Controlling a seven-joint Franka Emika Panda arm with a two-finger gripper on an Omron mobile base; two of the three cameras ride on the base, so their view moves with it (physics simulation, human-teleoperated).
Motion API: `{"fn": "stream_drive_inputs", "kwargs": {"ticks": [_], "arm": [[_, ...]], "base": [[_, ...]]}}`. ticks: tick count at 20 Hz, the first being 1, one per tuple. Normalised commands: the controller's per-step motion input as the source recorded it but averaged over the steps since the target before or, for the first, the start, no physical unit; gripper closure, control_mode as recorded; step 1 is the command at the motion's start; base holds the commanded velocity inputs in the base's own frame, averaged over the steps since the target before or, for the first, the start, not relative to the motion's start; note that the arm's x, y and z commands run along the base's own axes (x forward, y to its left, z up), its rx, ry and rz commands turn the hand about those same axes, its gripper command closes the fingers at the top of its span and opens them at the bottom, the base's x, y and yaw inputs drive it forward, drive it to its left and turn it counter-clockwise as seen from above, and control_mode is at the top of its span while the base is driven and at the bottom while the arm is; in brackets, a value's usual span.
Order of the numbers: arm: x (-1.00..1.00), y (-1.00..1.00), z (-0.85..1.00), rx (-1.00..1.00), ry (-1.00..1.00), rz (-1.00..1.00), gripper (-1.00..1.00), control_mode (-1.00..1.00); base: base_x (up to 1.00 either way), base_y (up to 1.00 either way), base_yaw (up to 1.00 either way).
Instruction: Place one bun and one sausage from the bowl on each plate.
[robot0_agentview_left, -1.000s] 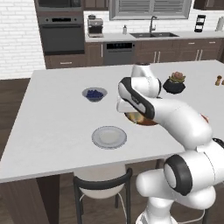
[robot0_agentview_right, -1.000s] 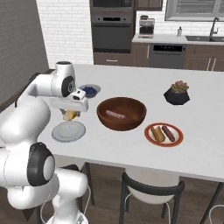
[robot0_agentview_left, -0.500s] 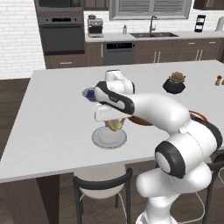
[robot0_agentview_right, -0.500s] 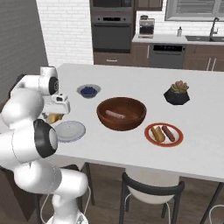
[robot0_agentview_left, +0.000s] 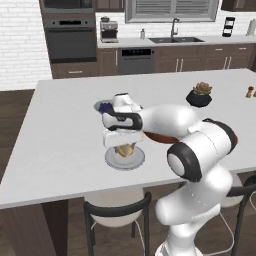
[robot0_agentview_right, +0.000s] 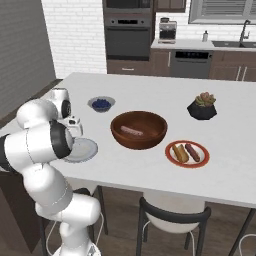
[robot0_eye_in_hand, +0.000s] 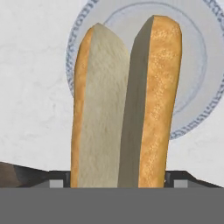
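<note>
Swung from beside the bowl (robot0_agentview_right: 139, 129) toward the bench's near-left edge: arm, claw (robot0_agentview_left: 123, 148) now over the grey plate (robot0_agentview_left: 111, 161).

Claw: clamped on the bun (robot0_eye_in_hand: 127, 105), held split side to the camera.

Red plate (robot0_agentview_right: 171, 156): already stocked with bun and sausage.

Handling, judged: bun light, soft, crushable; hold across its flanks gently, release low over the plate.
</note>
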Motion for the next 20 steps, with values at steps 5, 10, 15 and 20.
{"fn": "stream_drive_inputs", "kwargs": {"ticks": [5, 10, 15, 20], "arm": [[0.53, 0.06, -0.54, 0.00, 0.06, 0.03, 1.00, -1.00], [0.38, 0.21, -0.30, 0.00, 0.05, 0.01, 1.00, -1.00], [0.03, 0.11, -0.17, 0.00, 0.05, 0.02, 1.00, -1.00], [-0.11, -0.03, -0.02, 0.00, 0.00, 0.01, 1.00, -1.00]], "base": [[0.00, 0.00, 0.00], [0.00, 0.00, 0.00], [0.00, 0.00, 0.00], [0.00, 0.00, 0.00]]}}
